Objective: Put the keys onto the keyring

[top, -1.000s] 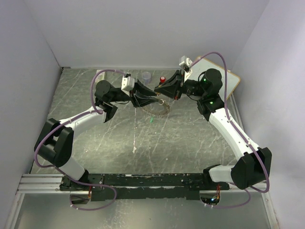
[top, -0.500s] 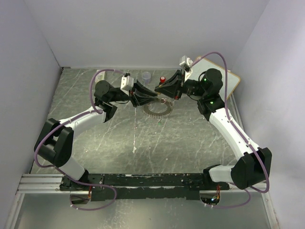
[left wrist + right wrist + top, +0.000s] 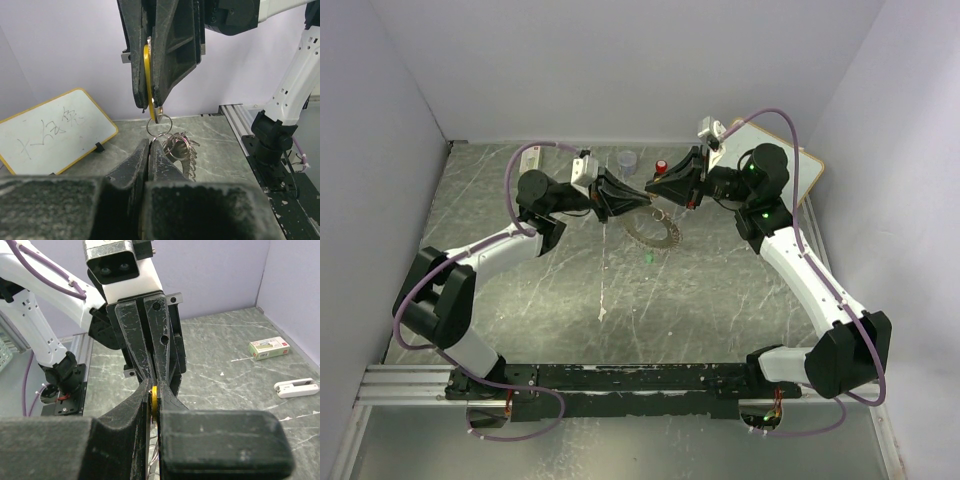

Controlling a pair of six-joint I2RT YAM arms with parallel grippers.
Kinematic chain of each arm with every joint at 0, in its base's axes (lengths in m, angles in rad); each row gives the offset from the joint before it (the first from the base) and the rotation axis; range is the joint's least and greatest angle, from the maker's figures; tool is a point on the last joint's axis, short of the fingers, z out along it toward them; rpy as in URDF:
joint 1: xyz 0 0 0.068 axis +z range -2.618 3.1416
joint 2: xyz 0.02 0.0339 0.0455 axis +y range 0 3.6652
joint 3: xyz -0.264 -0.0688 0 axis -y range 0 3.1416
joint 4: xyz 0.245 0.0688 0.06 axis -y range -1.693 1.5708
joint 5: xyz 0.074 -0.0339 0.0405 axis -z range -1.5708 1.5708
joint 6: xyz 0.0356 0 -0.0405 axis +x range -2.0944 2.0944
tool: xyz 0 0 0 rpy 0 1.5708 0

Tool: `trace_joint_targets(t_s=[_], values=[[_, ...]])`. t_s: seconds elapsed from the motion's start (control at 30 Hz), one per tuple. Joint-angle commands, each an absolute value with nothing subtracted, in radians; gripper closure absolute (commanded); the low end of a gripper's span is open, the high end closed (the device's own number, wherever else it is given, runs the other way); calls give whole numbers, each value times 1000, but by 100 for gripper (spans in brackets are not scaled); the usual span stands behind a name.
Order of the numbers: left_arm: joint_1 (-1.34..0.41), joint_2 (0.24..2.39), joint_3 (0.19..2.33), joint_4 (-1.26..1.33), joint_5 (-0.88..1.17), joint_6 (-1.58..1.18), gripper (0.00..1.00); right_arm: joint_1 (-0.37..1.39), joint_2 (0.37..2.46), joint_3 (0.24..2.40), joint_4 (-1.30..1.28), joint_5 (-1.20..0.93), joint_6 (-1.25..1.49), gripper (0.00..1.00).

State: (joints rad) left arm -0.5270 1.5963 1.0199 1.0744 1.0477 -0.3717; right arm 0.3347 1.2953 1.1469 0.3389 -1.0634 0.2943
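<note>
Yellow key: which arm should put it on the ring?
Right. The right gripper pinches the yellow key, just above the keyring. The left gripper is shut lower down, no key showing in it.

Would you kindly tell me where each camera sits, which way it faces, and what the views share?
Top external: above, behind the bases, looking down; both arms show, left gripper and right gripper tip to tip by the keyring.
Left wrist: faces the right arm; own jaws below.
Right wrist: faces the left arm; own jaws below.
Shared: wrist views both show the yellow key.
</note>
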Motion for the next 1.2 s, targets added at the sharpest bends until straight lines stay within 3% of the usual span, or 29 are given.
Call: trace_joint_targets(t_s=[0.0,0.5,1.17], values=[[-523,1603,1019,1133,985,-423,93,326,1268,1181,356,-1054,286,100],[-500,1507,858,1198,522,-602,93,315,1225,1130,291,-954,245,100],[-496,1625,770,1560,374,-869,93,314,1253,1062,443,-940,345,100]])
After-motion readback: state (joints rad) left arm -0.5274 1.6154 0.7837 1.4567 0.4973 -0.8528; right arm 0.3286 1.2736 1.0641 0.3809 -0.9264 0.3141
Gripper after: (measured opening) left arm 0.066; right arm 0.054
